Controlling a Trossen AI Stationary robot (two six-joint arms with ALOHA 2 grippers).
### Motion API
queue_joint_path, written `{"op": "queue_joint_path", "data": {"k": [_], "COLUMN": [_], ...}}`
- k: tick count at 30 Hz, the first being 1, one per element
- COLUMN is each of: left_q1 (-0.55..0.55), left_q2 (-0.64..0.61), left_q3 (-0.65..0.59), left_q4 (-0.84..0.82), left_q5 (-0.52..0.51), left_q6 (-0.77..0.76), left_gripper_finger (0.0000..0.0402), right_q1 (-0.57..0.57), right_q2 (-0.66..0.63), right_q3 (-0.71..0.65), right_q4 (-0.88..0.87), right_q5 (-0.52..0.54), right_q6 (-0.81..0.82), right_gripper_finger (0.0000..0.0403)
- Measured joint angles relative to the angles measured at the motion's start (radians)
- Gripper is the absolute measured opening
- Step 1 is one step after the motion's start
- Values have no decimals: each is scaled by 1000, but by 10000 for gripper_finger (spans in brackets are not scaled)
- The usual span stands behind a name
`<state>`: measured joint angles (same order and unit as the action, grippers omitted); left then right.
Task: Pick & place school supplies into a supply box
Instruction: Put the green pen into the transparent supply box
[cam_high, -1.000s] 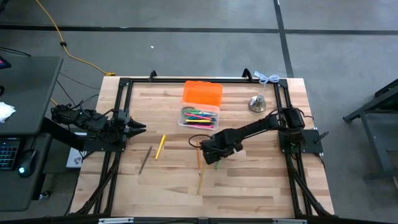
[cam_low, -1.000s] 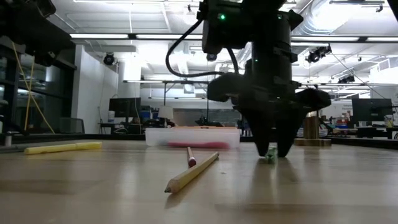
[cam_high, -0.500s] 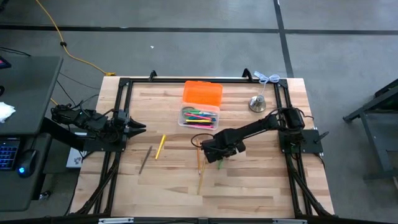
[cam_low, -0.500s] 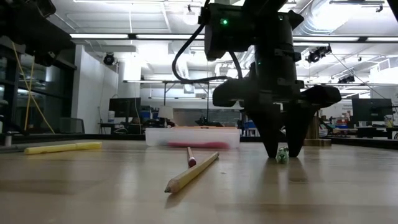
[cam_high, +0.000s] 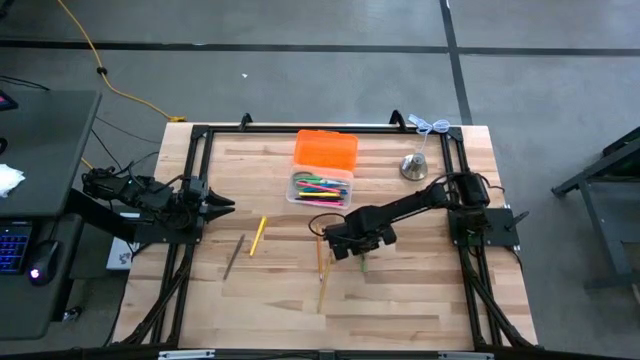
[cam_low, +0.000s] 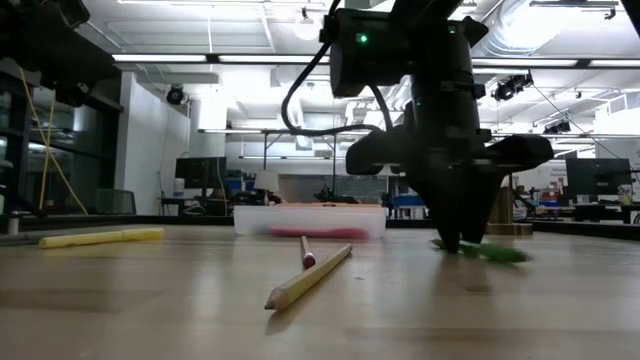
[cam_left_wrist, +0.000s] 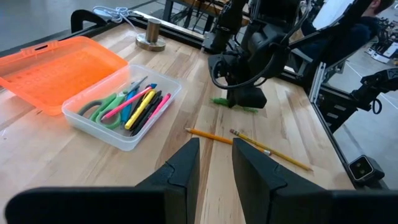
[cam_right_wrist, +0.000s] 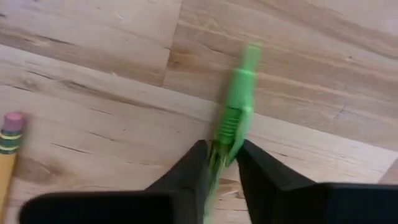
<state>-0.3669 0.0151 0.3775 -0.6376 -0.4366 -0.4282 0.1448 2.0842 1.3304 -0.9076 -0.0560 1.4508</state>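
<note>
- Your right gripper (cam_right_wrist: 219, 163) has its two fingers pinched onto a green marker (cam_right_wrist: 236, 106), near the middle of the table just in front of the supply box; the marker sticks out past the fingertips, low over the wood.
- In the low view that marker (cam_low: 480, 250) lies almost flat at the table surface, under the right gripper (cam_low: 455, 240).
- From above, the right gripper (cam_high: 352, 248) sits beside two pencils (cam_high: 322, 270) lying on the boards on its left-arm side.
- The supply box (cam_high: 321, 188) stands behind it near the far edge, its orange lid (cam_high: 326, 150) folded open toward the back. Inside you can see green-handled scissors (cam_left_wrist: 102, 109) and several pens in pink, yellow and dark colours.
- A yellow marker (cam_high: 257, 235) and a dark pencil (cam_high: 234, 256) lie apart on the left half of the table.
- A metal bell-like object (cam_high: 414, 166) stands at the far right.
- Your left gripper (cam_left_wrist: 214, 163) waits at the left edge with a narrow gap between its fingers, holding nothing.
</note>
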Motion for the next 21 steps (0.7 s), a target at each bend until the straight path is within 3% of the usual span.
{"op": "queue_joint_path", "data": {"k": [5, 15, 21], "left_q1": [0, 0, 0], "left_q2": [0, 0, 0], "left_q3": [0, 0, 0], "left_q4": [0, 0, 1], "left_q5": [0, 0, -1], "left_q6": [0, 0, 0], "left_gripper_finger": [122, 122, 122], "right_q1": [0, -3, -3], "right_q2": [0, -10, -85], "right_q3": [0, -1, -8], "right_q4": [-7, -42, -63], "right_q5": [17, 13, 2], "right_q6": [-35, -62, -68], "right_gripper_finger": [10, 5, 5]}}
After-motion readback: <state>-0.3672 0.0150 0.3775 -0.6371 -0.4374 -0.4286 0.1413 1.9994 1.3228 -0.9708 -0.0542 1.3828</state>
